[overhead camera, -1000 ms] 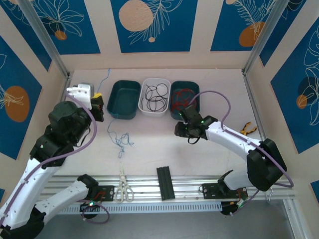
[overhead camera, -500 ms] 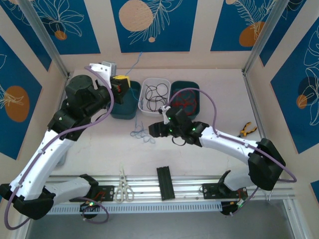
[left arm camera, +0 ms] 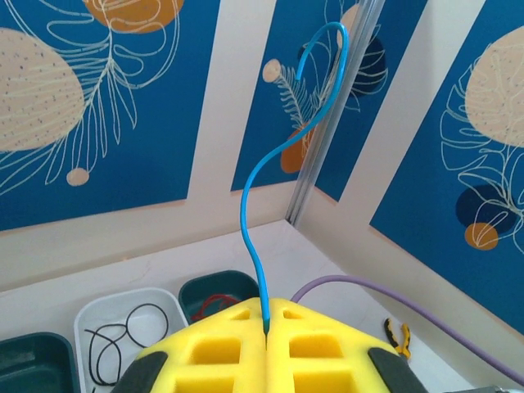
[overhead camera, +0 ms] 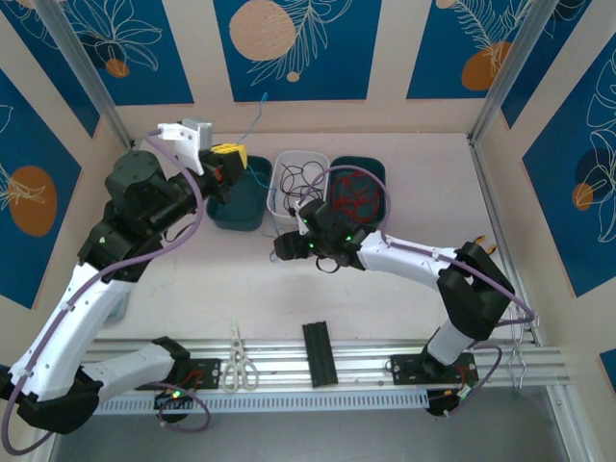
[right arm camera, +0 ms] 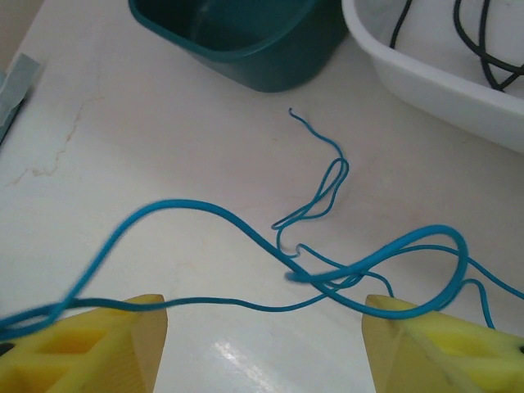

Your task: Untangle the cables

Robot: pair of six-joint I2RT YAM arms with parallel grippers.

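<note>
One blue cable [left arm camera: 246,221]: the left gripper [left arm camera: 266,326] clamps it above the table's [overhead camera: 433,192] far edge; the right gripper [right arm camera: 262,315] stands with fingers apart, loops between them, near the middle.

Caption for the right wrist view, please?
Open right gripper over tangled blue cable on the table, near a teal tray and a white tray.
</note>
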